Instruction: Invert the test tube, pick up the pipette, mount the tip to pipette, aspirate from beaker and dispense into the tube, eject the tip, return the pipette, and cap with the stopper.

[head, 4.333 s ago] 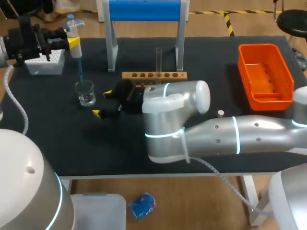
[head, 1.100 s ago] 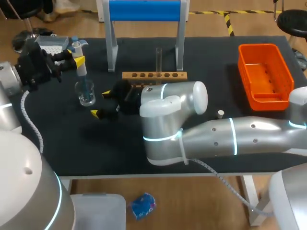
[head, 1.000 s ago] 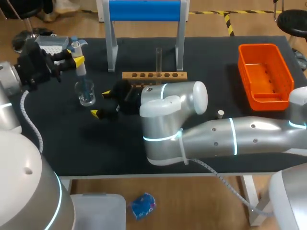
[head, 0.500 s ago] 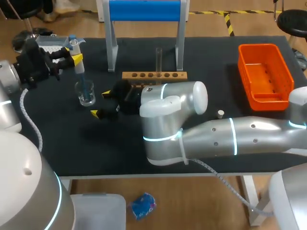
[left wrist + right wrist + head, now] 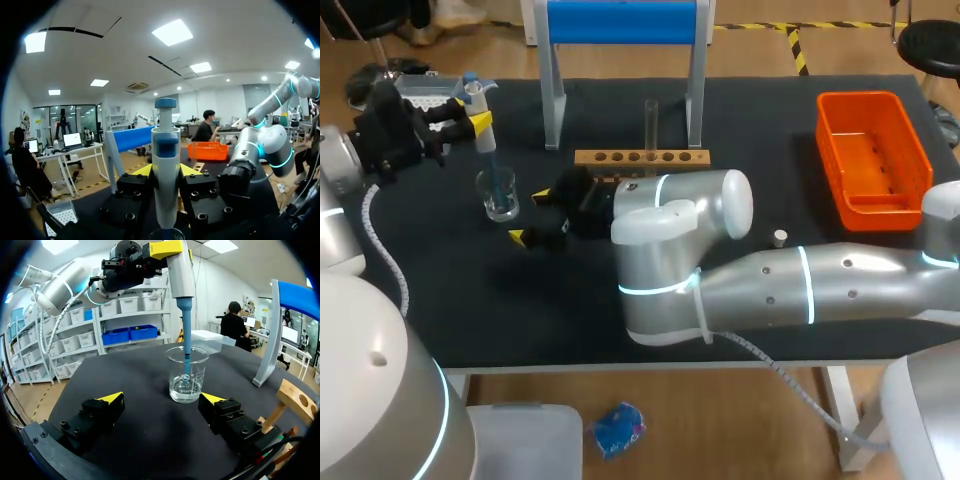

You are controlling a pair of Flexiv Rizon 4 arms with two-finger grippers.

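My left gripper (image 5: 477,120) is shut on the white-and-blue pipette (image 5: 473,97), holding it upright over the glass beaker (image 5: 500,194). The pipette's blue tip (image 5: 490,165) reaches down into the beaker. In the left wrist view the pipette (image 5: 166,170) stands between my left gripper's (image 5: 166,172) fingers. My right gripper (image 5: 161,399) is open low over the table, with the beaker (image 5: 186,376) just ahead of it and the blue tip (image 5: 186,337) dipping towards the liquid. A test tube (image 5: 651,120) stands upright in the wooden rack (image 5: 640,157). The stopper (image 5: 779,238) lies on the table by my right arm.
A blue-topped stand (image 5: 623,22) rises behind the rack. An orange bin (image 5: 873,150) sits at the back right. A tip box (image 5: 425,88) is at the back left, behind my left gripper. My right arm (image 5: 770,285) lies across the middle of the table.
Over the last second my left gripper has held the pipette still, its tip staying in the beaker. The right arm has kept still.
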